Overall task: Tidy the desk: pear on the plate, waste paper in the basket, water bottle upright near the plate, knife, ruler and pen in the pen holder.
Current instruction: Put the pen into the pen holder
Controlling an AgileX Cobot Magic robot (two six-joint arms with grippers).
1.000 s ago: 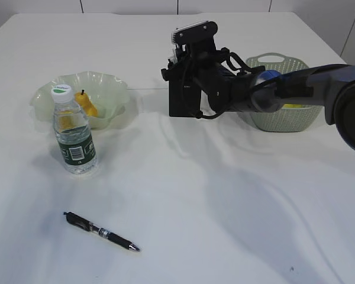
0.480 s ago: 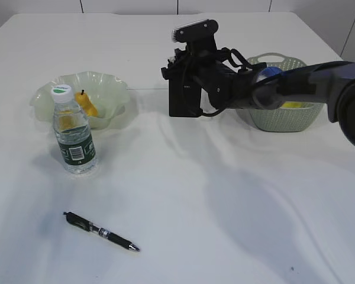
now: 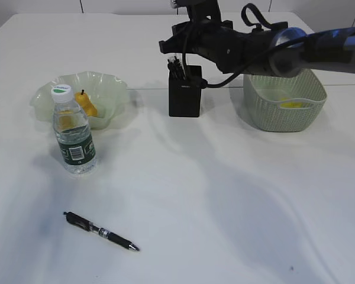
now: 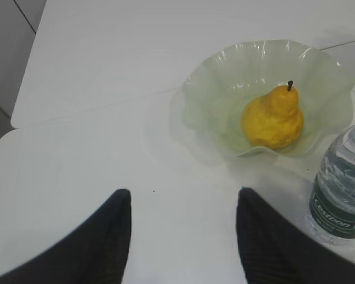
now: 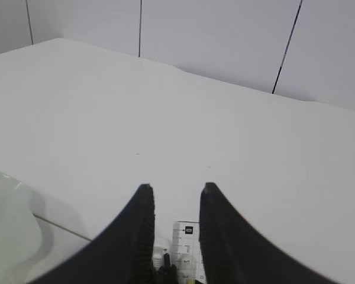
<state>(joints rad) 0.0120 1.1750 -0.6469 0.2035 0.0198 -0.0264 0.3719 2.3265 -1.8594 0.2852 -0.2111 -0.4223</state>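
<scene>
The right gripper's tips are showing near the top edge of the exterior view, just above the pen holder. The right arm is covering the far rim of the basket, and the yellow thing lying inside is too small to identify. Dark items sticking out of the pen holder are too small to tell apart. In the left wrist view the water bottle is being cropped by the right edge, cap unseen. In the right wrist view the ruler is being cut off by the bottom edge.
</scene>
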